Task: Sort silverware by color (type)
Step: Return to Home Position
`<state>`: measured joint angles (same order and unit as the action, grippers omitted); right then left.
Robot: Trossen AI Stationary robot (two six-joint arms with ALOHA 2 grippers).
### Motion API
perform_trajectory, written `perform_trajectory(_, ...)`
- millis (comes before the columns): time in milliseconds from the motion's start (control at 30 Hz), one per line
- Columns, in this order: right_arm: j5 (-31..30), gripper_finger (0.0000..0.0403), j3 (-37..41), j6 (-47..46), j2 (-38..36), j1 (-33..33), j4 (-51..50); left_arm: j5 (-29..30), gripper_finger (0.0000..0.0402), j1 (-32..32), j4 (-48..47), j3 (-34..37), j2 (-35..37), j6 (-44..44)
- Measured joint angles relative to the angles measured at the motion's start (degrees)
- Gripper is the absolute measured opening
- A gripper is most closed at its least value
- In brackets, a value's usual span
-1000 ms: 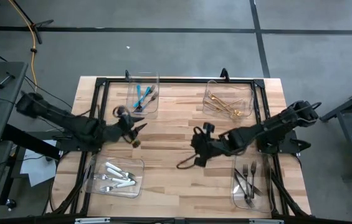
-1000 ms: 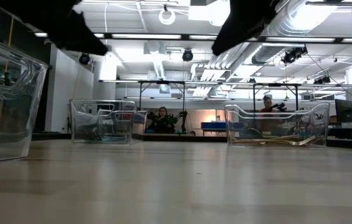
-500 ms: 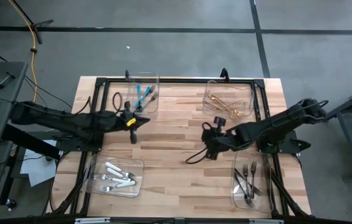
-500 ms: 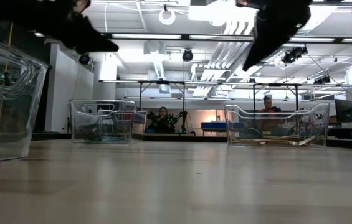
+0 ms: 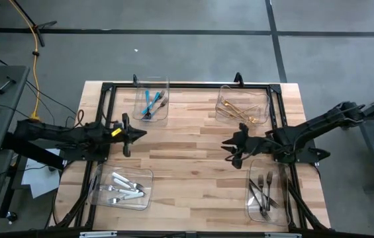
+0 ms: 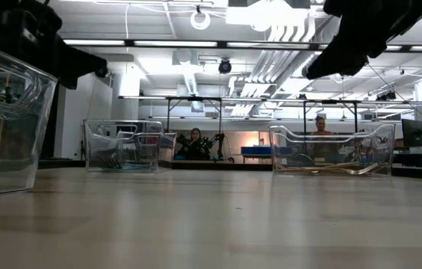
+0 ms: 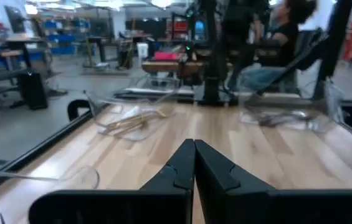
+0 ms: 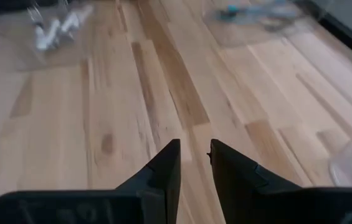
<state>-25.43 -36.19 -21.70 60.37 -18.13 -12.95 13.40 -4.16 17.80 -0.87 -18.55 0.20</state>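
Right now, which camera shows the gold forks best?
The high view looks straight down on the gold forks in their bin. The low view sees them edge-on, the left wrist view far off, the right wrist view not at all.

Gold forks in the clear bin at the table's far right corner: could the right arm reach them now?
Probably yes. The right gripper hangs over the wooden table near the open-topped clear plastic bin holding the gold forks, and nothing stands between them.

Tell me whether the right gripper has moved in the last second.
Yes. The right gripper has pulled back rightward across the table, ending nearer the bin of gold utensils.
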Motion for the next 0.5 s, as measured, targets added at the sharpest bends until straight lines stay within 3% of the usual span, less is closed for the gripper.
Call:
perform_trajectory(200, -1.01, 0.0082, 0.86, 3.15, -1.30, 0.15, 2.02, -3.79, 0.0000, 0.02, -7.93, 0.19, 9.17, -1.75)
perform_trajectory(367, -0.41, 0.0082, 0.88, 0.55, -1.24, 0.15, 2.04, 2.99, 0.0001, 0.02, -11.53, 0.14, 11.21, -5.13)
perform_trajectory(500, 3.12, 0.0082, 0.90, 4.93, -1.50, 0.12, 1.34, 3.79, 0.0001, 0.02, -12.83, 0.14, 11.17, -6.01)
